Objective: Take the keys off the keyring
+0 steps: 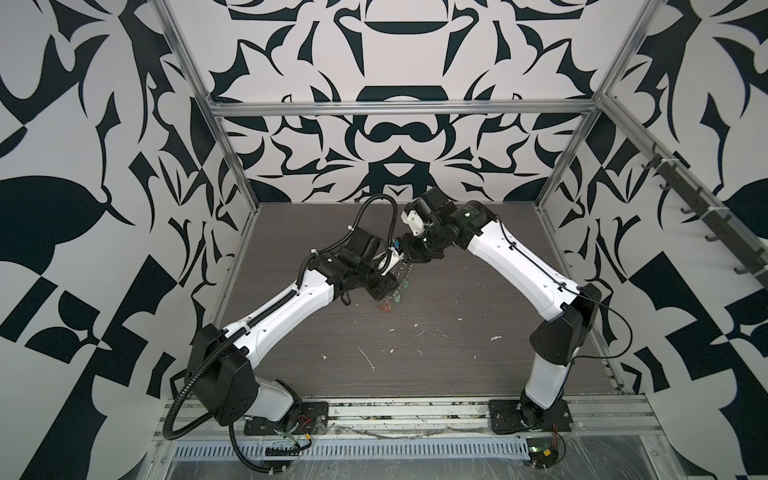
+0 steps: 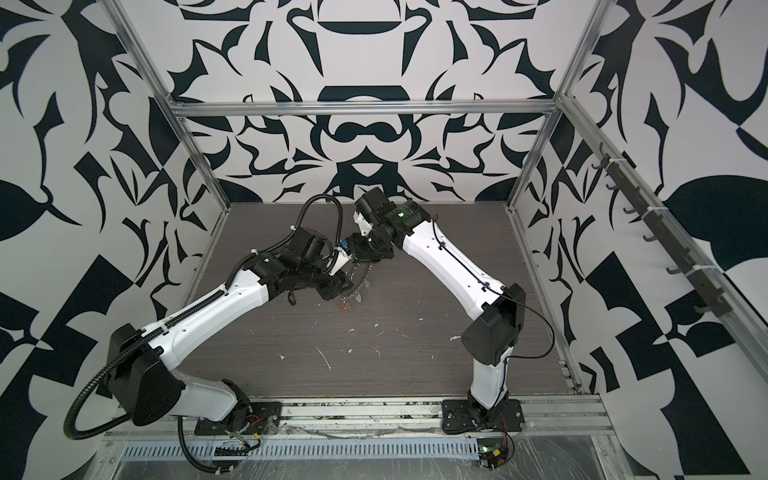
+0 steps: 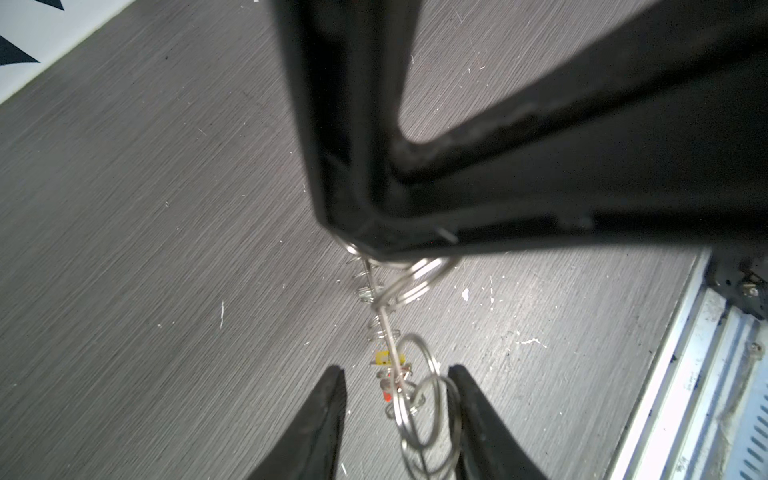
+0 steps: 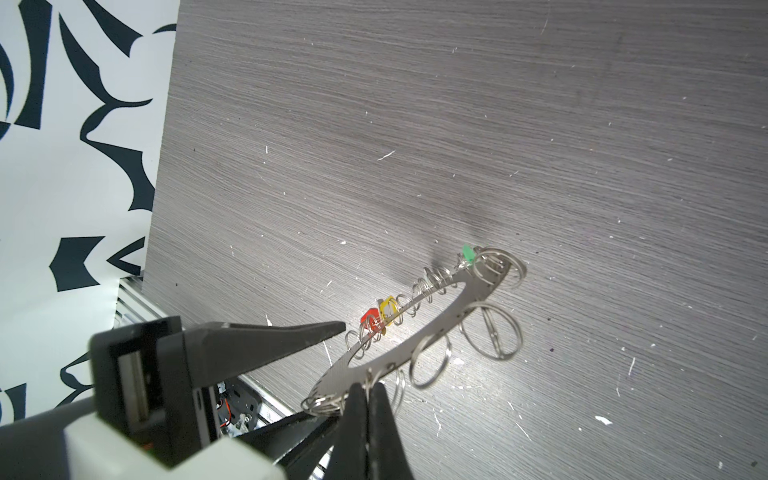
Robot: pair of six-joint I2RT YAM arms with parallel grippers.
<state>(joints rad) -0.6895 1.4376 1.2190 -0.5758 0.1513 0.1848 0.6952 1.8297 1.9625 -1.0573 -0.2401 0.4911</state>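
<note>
Two arms meet over the tabletop's (image 1: 478, 353) centre in a top view, keyring (image 1: 405, 277) held on edge, long axis one o'clock to seven. Left wrist: left tool (image 3: 395, 374) half open, straddling a wire loop (image 3: 415, 336), gripping nothing. Right wrist: right tool (image 4: 367, 388) pinched shut on the rim, keys (image 4: 386, 312) threaded on. Next, I'd say: close on one loop, twist it free.

No text, number, brand or sign is showing clearly enough to read in any view. The red tag (image 4: 368, 318), yellow tag (image 4: 388, 303) and green tag (image 4: 468, 253) on the keyring (image 4: 473, 293) are showing only plain colour; any print on them is too small to tell.
</note>
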